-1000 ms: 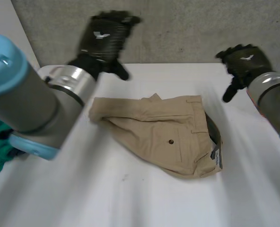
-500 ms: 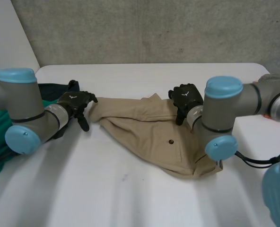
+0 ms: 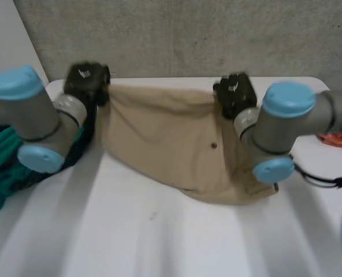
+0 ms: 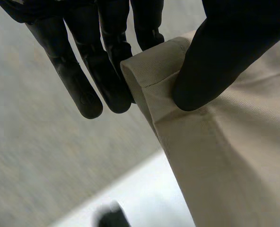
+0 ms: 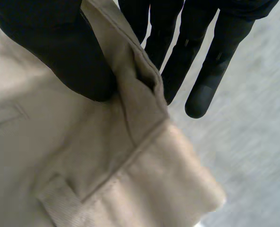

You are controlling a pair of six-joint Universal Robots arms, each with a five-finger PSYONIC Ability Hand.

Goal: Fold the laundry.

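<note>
Tan trousers with one small dark button hang spread out as a flat panel above the white surface, lower edge resting on it, the left hand pinching one upper corner between thumb and fingers, the right hand likewise pinching the waistband corner.

Soft, even light over white table and tan trousers, grey wall dimmer behind.
</note>
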